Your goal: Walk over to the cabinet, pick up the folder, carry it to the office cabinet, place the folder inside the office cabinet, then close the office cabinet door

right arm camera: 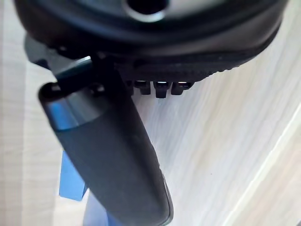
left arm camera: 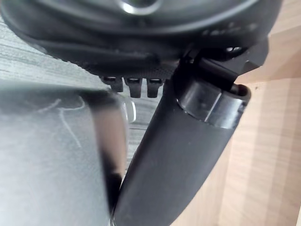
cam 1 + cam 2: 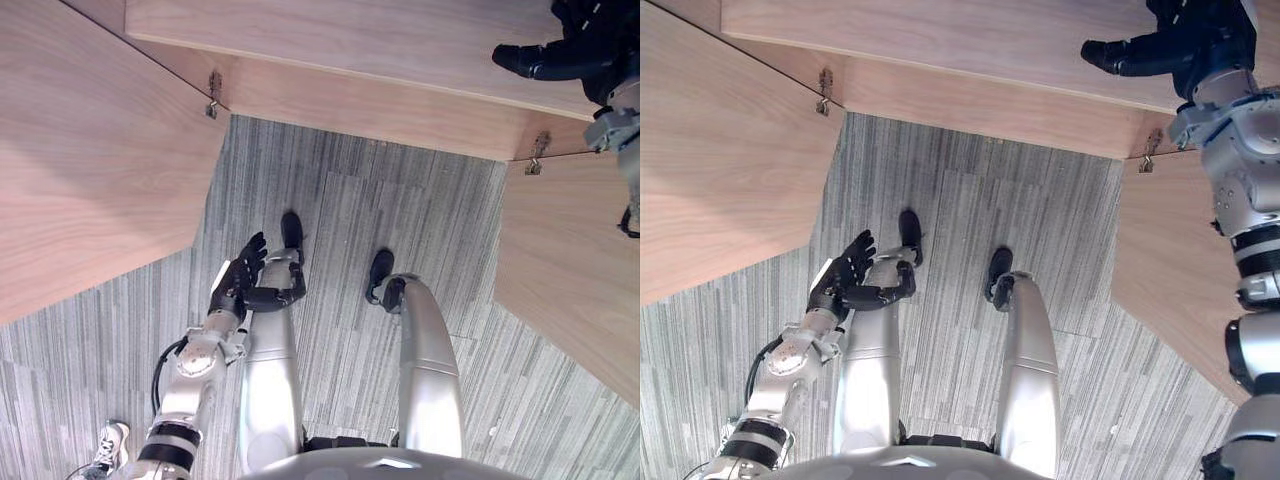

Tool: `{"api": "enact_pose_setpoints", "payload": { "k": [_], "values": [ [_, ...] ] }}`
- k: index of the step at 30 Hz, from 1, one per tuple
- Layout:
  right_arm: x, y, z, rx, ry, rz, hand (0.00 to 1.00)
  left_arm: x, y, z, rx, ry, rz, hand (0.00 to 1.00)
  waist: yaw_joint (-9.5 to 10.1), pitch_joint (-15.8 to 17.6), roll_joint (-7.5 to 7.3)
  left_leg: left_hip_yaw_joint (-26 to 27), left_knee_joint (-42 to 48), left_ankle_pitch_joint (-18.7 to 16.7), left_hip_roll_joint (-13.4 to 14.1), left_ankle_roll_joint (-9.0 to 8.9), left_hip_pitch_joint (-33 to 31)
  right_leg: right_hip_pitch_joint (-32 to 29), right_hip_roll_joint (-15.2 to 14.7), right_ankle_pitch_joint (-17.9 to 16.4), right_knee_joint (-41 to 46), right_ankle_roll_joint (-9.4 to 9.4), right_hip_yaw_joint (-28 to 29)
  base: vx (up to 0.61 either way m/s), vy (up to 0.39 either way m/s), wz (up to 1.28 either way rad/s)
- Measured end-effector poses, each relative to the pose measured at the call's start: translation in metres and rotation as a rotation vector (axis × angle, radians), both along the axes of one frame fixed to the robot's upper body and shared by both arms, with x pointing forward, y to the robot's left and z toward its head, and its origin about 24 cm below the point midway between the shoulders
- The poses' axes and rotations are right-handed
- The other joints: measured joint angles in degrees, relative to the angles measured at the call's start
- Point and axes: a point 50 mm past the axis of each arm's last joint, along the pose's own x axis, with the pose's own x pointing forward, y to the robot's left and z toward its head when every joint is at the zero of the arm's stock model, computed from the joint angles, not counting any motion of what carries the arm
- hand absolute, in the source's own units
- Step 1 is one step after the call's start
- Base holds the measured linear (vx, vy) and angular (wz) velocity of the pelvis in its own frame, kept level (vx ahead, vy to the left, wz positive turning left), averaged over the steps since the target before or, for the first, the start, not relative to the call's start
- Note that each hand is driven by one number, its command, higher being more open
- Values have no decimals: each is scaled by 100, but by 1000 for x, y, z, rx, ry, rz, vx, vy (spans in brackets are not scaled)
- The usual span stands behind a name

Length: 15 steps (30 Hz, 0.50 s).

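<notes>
- Folder (image 1: pixel 71 182) work centres on the biggest thing before me, the office cabinet (image 3: pixel 350 40), whose wooden top runs across the upper edge of the frame. I judge the walk over to it is done.
- Its left door (image 3: pixel 90 160) fills the upper left and its right door (image 3: pixel 570 260) the right side. Both are swung wide, so closing is not yet done.
- Grey striped carpet (image 3: pixel 420 220) lies between the doors, and no folder rests on it.
- My right hand (image 3: pixel 1185 40) is in the upper right corner, over the cabinet's wood. I cannot tell whether this hand is closed on the folder or free of it.
- My left hand (image 3: pixel 238 280) hangs low at centre left beside the leg, with its fingers loosely straight and nothing in them.
- A blue corner at the lower left of the right wrist view, against pale wood, is what I take to be the folder. So I judge it is at the cabinet, and placing is either under way or just finished.
- The cabinet's inside is hidden under its top board. Most of the folder is covered by my own thumb, so I cannot say whether it lies on a shelf or on top.
- Small metal hinges (image 3: pixel 214 95) mark where each door meets the carcass.
- A person's white shoe (image 3: pixel 112 445) is cut off at the lower left.
</notes>
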Motion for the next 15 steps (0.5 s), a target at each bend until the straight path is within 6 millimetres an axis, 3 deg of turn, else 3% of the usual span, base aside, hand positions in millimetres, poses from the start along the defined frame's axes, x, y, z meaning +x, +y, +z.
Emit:
{"api": "enact_pose_setpoints", "payload": {
  "k": [6,15],
  "values": [
    [-3,2,-14,-106,74,30,100,0,3,0,12,5,-18,100,18,-38,-62,50,-89,-6,13,-2,173,164,6,1,-87,-2,5,20,31,0],
    [-10,3,-28,-116,109,72,100,-1,4,-2,36,15,-39,100,52,-102,-124,94,-175,-10,19,-4,258,246,9,4,-211,2,0,27,41,0]
  ]
}}
